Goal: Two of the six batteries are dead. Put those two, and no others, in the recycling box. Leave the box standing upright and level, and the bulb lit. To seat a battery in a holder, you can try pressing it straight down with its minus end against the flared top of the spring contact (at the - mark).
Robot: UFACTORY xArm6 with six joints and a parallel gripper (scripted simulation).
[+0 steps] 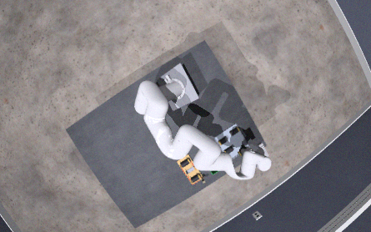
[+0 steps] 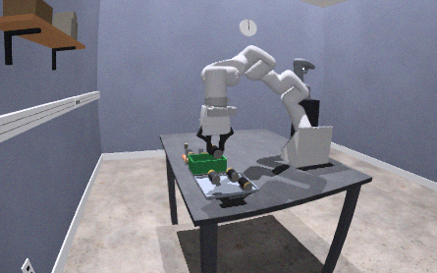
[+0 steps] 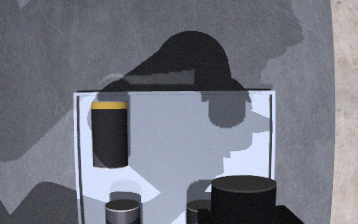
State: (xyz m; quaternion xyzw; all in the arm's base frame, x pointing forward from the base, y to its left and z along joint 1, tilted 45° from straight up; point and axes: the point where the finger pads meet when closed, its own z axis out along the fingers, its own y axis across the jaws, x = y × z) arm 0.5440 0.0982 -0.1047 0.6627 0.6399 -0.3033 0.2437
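Gripper point(image 2: 215, 149) point(image 3: 243, 202) is pinching a dark battery point(image 2: 216, 151) point(image 3: 243, 192) above the tray point(image 2: 211, 189) point(image 3: 175, 135), prob keeping it clear of the ones lying there. Green box point(image 2: 208, 164) point(image 1: 214, 172) is sitting right beside the tray, btw.

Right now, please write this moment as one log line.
gripper: shut on raised battery; tray: three batteries; green box: upright

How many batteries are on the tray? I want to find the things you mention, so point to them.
3 on the tray point(image 2: 206, 188) point(image 3: 175, 145): one point(image 2: 245, 184) point(image 3: 110, 137) toward its front right in the exterior view, two point(image 2: 214, 177) point(image 3: 123, 214) side by side behind. None looks hidden there.
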